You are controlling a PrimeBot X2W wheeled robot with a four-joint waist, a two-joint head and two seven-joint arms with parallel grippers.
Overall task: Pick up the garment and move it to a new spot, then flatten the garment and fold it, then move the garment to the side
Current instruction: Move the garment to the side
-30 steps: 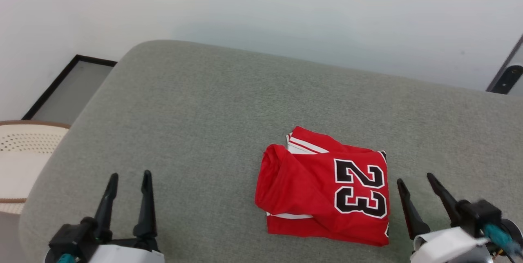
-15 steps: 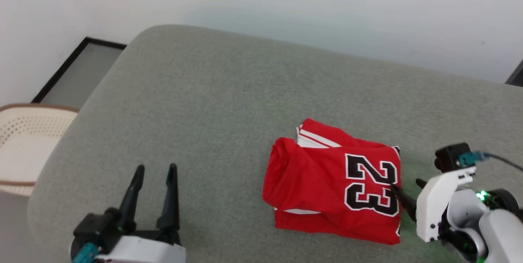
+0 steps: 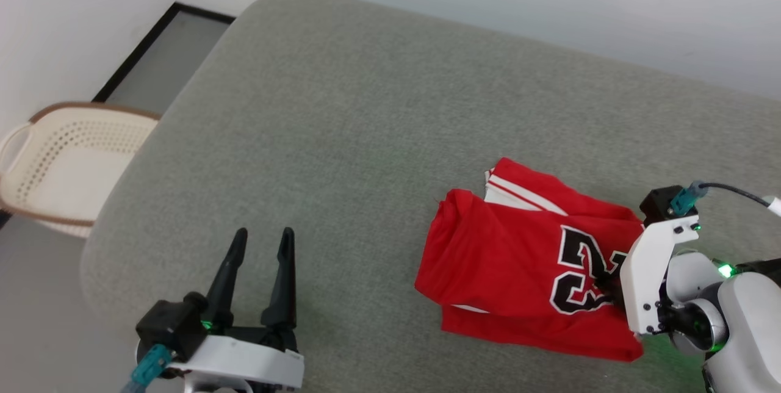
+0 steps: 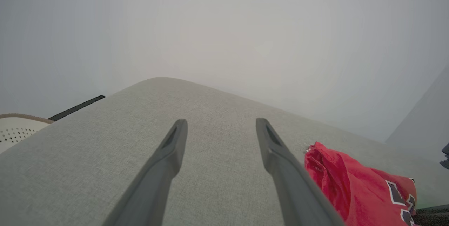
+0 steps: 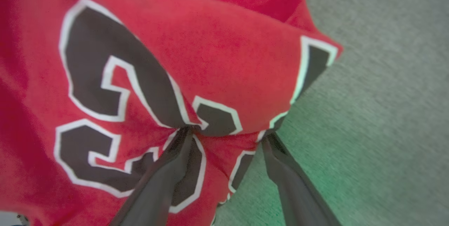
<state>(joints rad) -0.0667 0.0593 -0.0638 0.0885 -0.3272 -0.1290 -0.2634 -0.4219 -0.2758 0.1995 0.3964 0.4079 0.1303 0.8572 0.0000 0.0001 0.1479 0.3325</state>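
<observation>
Head view. The garment [image 3: 525, 265], folded, lies on the grey cushion [image 3: 366, 106] at the 4 o'clock side of the frame, its long axis near the 9-to-3 o'clock line. The right gripper [image 5: 228, 133] meets its 3 o'clock edge: jaws spread, tips pressed into the fold at the printed number, nothing pinched yet. The left gripper [image 3: 263, 232], jaws equally apart and empty, hovers well away, with the garment at its 3 o'clock. The right arm is clearly nearer, so the pick-up likely turns on closing it over that edge.
</observation>
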